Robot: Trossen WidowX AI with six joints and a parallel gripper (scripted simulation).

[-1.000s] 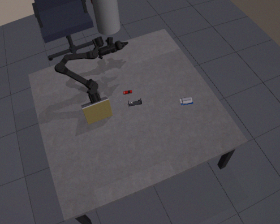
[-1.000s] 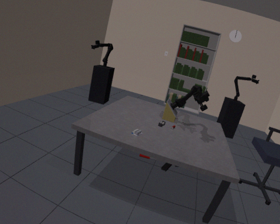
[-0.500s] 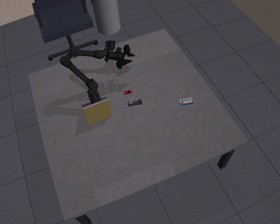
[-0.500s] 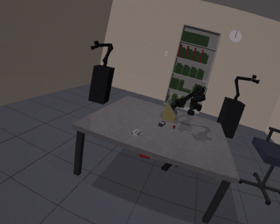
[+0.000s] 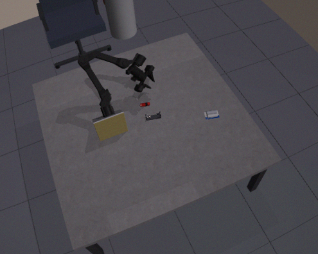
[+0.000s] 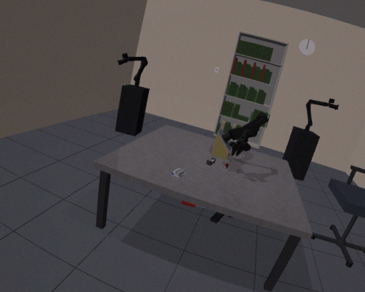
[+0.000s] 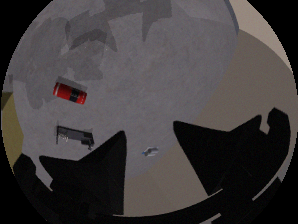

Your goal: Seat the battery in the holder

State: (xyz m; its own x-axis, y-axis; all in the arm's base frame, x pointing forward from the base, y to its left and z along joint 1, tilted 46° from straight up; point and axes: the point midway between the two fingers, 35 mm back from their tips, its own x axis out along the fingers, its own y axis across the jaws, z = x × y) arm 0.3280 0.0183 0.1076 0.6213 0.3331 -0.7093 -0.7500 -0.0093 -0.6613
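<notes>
Holder [image 5: 153,116] empty; battery [image 5: 144,104] on table beside it; gripper [image 5: 146,83] open.

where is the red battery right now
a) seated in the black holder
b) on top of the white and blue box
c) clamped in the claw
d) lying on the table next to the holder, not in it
d: the red battery lies on the table just beside the black holder, which looks unfilled, while the claw hangs above them, open and holding nothing.
</notes>
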